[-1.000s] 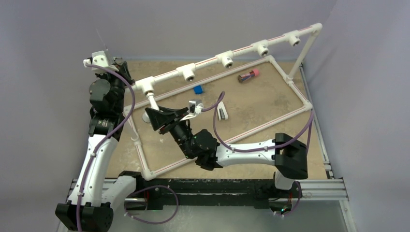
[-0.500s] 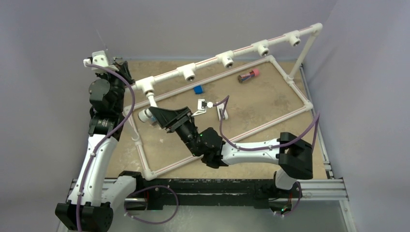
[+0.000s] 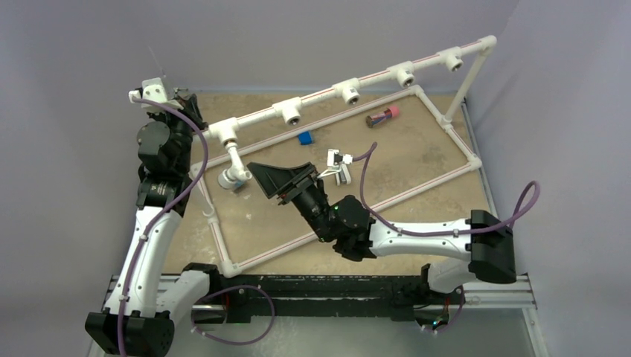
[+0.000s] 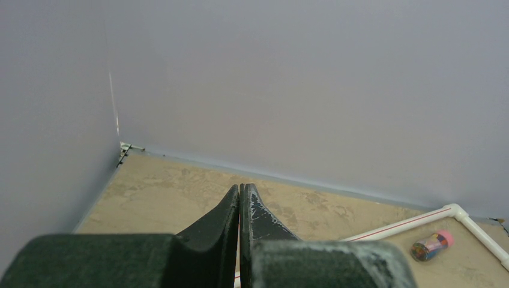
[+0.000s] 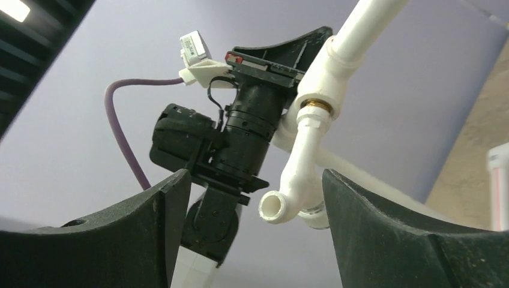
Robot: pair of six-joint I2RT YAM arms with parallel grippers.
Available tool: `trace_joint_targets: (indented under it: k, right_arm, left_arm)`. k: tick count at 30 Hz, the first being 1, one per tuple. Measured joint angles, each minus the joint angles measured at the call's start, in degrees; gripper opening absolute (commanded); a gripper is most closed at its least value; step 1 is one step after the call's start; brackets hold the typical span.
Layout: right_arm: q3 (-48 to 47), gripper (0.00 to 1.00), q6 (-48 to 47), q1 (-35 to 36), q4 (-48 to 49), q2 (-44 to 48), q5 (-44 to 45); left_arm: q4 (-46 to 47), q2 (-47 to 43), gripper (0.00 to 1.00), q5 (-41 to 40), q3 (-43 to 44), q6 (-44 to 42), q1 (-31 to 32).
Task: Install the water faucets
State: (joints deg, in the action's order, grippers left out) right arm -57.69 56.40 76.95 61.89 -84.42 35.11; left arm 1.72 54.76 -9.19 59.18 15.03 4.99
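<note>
The water faucet [image 5: 302, 162] hangs from the T fitting [image 5: 330, 66] at the left end of the raised pipe, threaded end in, spout down. My right gripper [image 5: 255, 180] is spread wide just beside it, touching nothing; I judge this unit seated. My left gripper [image 4: 240, 201] is pressed closed and empty, parked at the desk's [image 4: 180, 180] far corner, right beside the raised pipe's left end.

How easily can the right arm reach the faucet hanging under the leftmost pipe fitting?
Likely yes: the right gripper has its jaws open and facing the faucet, which is framed just ahead between them in the right wrist view, with nothing in the way.
</note>
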Motion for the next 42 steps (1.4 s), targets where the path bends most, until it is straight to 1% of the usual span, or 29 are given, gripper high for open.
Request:
trace_joint_targets:
  k: [3,6,10,13,21,25,27,32,35,37,42]
  right_arm:
    - [1.0,0.81,-5.8,-0.1,-2.1,2.4,0.3]
    - [1.0,0.81,-15.0,-0.2,-3.7,4.5,-0.1]
    - [-1.4,0.81,-30.9,-0.2,-7.9,6.6,-1.2]
    - [-5.2,0.81,-43.3,-0.2,-11.8,7.4,-3.3]
    - [-14.2,0.81,-77.8,-0.1,-26.7,8.9,-13.9]
    - [-15.9,0.82,-95.0,1.1,-34.7,8.7,-16.9]
    - [-16.2,0.83,-102.1,2.1,-38.1,8.3,-17.2]
    - [-16.9,0.83,-119.4,5.0,-44.0,5.4,-15.9]
    - [-16.9,0.82,-129.0,6.5,-45.6,2.7,-12.0]
    - [-16.9,0.82,-135.2,7.2,-45.7,0.6,-8.9]
    - [-16.8,0.81,-146.2,8.2,-42.8,-3.1,-3.4]
  left_arm:
    - [0.0,0.0,0.0,0.0,0.0,0.0,0.0]
    - [0.0,0.0,0.0,0.0,0.0,0.0,0.0]
    - [0.0,0.0,0.0,0.0,0.0,0.0,0.0]
    - [0.0,0.0,0.0,0.0,0.0,0.0,0.0]
    - [0.0,0.0,0.0,0.0,0.0,0.0,0.0]
    - [0.0,0.0,0.0,0.0,0.0,0.0,0.0]
    - [0.0,0.0,0.0,0.0,0.0,0.0,0.0]
    - [0.0,0.0,0.0,0.0,0.0,0.0,0.0]
    - [0.0,0.0,0.0,0.0,0.0,0.0,0.0]
    - [0.0,0.0,0.0,0.0,0.0,0.0,0.0]
    - [0.0,0.0,0.0,0.0,0.1,0.0,0.0]
